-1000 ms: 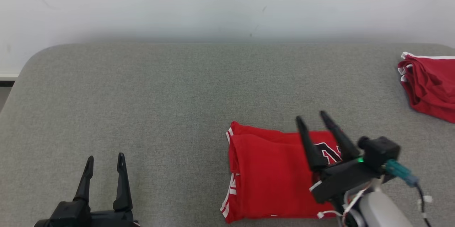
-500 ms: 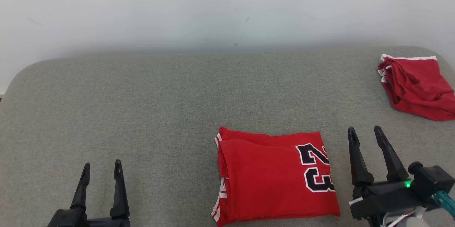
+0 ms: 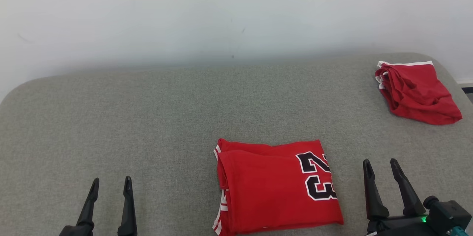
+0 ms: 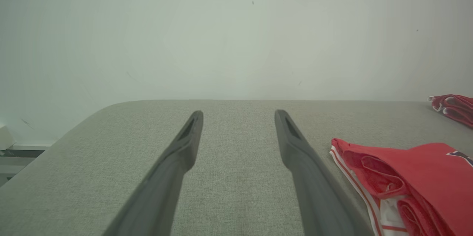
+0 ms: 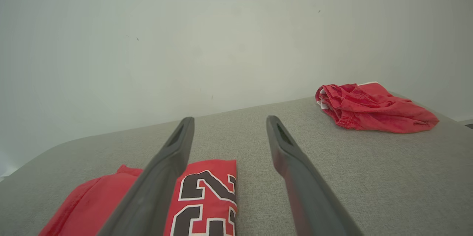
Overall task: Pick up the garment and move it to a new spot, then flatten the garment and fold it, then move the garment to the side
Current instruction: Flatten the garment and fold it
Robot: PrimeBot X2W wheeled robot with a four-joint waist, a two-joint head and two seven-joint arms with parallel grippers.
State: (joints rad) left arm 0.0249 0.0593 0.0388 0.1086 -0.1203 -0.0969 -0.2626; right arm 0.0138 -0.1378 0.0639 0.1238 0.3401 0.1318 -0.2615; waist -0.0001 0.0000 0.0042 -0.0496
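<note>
The folded red jersey [image 3: 277, 188] lies flat on the grey desk [image 3: 147, 118], near its front edge. The left end effector [image 3: 112, 179] and the right end effector [image 3: 380, 161] flank it, fingers spread wide, holding nothing.

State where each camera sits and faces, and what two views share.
Head view: on the head, looking forward and down at the grey surface and folded jersey; left gripper and right gripper show, open.
Left wrist view: on the left wrist, looks along its fingers; jersey at right.
Right wrist view: on the right wrist, looks along its fingers; jersey lower left, second red garment upper right.
Shared: all three show the jersey.
</note>
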